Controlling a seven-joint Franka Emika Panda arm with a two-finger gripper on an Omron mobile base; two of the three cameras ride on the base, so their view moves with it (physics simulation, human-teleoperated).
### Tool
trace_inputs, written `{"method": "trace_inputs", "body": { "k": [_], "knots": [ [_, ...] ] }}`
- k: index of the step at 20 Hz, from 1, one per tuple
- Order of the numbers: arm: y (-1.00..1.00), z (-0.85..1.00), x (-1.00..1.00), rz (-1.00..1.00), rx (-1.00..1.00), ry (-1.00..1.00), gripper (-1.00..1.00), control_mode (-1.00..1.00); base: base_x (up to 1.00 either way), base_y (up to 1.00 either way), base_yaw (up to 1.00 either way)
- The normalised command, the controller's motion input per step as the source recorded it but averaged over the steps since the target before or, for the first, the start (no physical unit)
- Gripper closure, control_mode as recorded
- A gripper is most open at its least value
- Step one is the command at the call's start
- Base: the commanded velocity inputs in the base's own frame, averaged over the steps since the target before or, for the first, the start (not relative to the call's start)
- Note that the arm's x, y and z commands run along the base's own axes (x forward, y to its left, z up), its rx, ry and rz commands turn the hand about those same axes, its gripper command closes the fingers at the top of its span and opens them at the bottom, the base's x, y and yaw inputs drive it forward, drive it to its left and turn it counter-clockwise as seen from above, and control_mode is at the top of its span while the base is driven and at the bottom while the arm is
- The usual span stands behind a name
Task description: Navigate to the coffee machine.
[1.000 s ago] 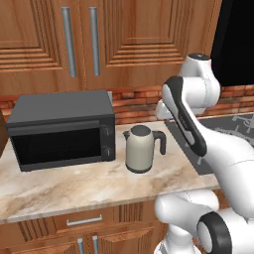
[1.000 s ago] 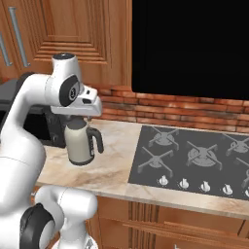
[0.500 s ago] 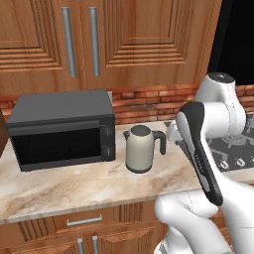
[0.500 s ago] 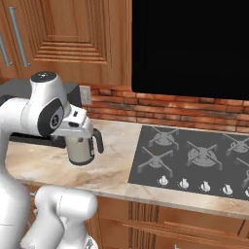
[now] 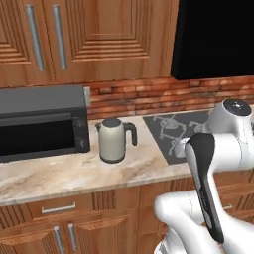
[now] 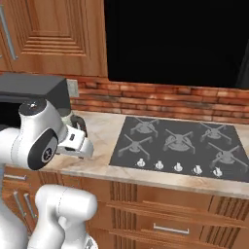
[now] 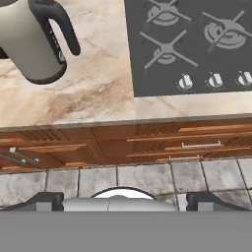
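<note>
Left base view: a black microwave point(image 5: 42, 124) sits on a marble counter point(image 5: 74, 173), a cream kettle point(image 5: 113, 140) just beside it on the right, a gas hob point(image 5: 173, 131) farther right. Right base view: the white arm point(image 6: 41, 141) stands before the kettle point(image 6: 77, 121), left of the hob point(image 6: 180, 143). Hand view: kettle point(image 7: 37, 42), hob point(image 7: 192, 42), drawers point(image 7: 162, 142) and floor tiles point(image 7: 147, 177); the claw is wide open. I cannot tell where the coffee machine is.

Readable text: none found in any view.
Microwave point(image 5: 42, 121): blank door and panel, no brand or digits made out.
Kettle point(image 5: 112, 140): plain body, no label.
Cooktop point(image 6: 175, 143): knobs at 6 o'clock edge, markings too small to read.
Cabinets point(image 5: 94, 37): unmarked.
</note>
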Motion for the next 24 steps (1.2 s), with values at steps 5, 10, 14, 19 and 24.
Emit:
{"method": "trace_inputs", "body": {
  "k": [5, 10, 14, 19, 24],
  "knots": [
    [0.0, 0.0, 0.0, 0.0, 0.0, 0.0, -1.0, 1.0, -0.74, -1.0, -0.07],
    [0.0, 0.0, 0.0, 0.0, 0.0, 0.0, -1.0, 1.0, -0.11, -1.0, -0.06],
    [0.0, 0.0, 0.0, 0.0, 0.0, 0.0, -1.0, 1.0, 0.0, -1.0, 0.0],
    [0.0, 0.0, 0.0, 0.0, 0.0, 0.0, -1.0, 1.0, -0.03, -1.0, -0.03],
    [0.0, 0.0, 0.0, 0.0, 0.0, 0.0, -1.0, 1.0, 0.0, -0.71, -0.66]
  ]
}}
